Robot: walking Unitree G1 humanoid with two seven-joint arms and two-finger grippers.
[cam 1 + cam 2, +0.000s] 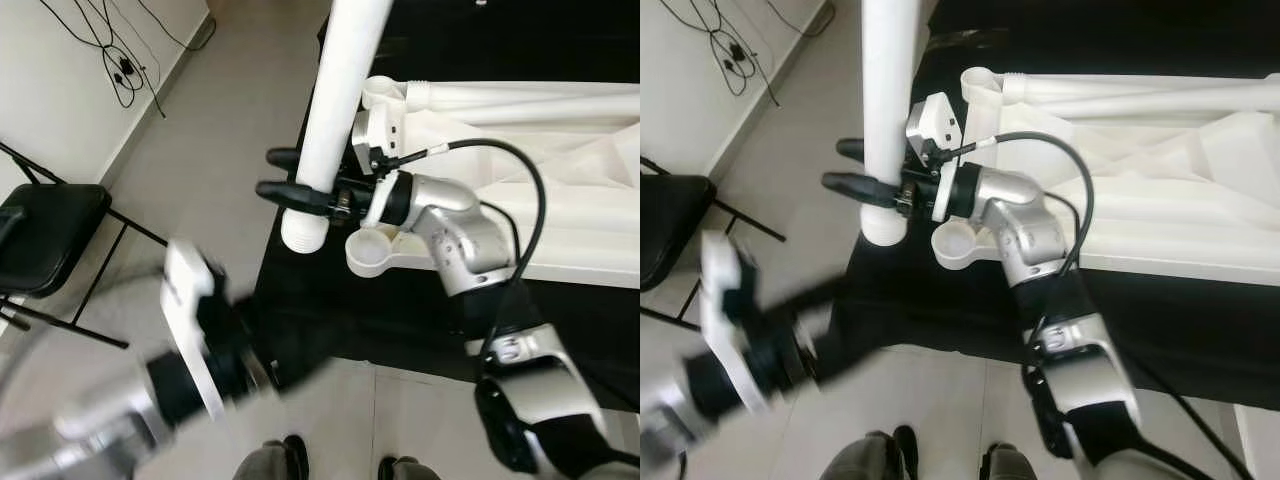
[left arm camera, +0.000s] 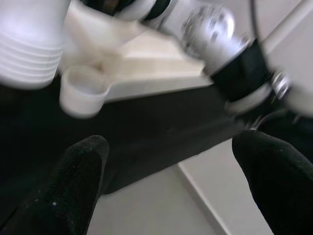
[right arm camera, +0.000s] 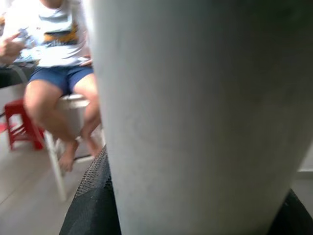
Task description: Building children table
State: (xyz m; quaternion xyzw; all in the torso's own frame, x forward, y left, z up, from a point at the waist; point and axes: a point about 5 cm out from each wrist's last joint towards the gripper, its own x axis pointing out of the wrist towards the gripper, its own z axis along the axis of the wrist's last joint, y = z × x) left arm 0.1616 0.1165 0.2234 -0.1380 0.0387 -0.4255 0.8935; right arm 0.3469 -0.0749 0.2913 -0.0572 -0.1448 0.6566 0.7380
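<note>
Now my right gripper (image 1: 283, 176) squeezes the white table leg (image 1: 338, 110), my left gripper (image 2: 166, 181) gapes open, and a tilt could miss the round socket (image 1: 372, 252).

Grey tile floor (image 1: 230, 110), white wall (image 1: 50, 90) w/ cables (image 1: 115, 60), black folding chair (image 1: 45, 235) at left

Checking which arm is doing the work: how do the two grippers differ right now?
The right gripper is shut on the white table leg, sharp in the eye views, above the black mat. The left gripper is open and holds nothing, blurred in the eye views, low near the mat's edge. Both have two black fingers.
</note>
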